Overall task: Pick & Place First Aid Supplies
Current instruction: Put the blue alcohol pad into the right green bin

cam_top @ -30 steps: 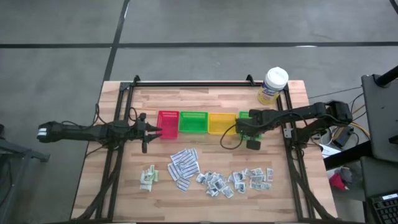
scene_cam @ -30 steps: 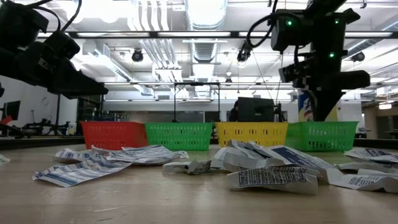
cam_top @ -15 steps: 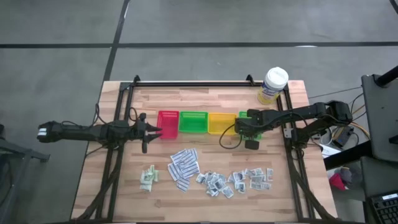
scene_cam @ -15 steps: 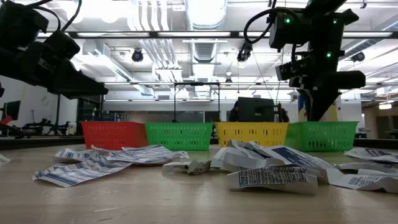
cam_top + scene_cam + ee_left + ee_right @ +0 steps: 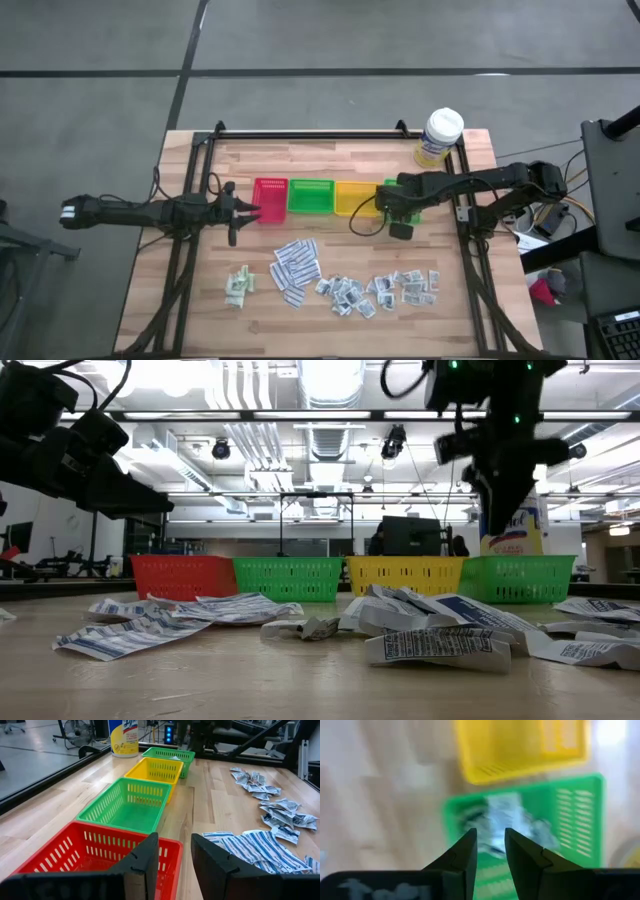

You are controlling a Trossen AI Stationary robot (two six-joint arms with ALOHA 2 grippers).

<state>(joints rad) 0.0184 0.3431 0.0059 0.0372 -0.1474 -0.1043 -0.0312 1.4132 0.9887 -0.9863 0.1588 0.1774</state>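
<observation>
Right gripper [image 5: 490,851] above the rightmost green tray [image 5: 580,815] near the tabletop's [image 5: 330,320] far right edge, fingers parted with a narrow gap, holding nothing; crumpled packets [image 5: 507,822] inside that tray. Left gripper [image 5: 172,857] over the red tray [image 5: 75,847], fingers slightly apart, empty. Remaining first aid supplies [image 5: 335,280] scattered along the tabletop's near edge.

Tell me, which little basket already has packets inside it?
The green basket at the right end of the row, next to the yellow one and under the right gripper. White packets lie in it; the red, middle green and yellow baskets look empty.
</observation>
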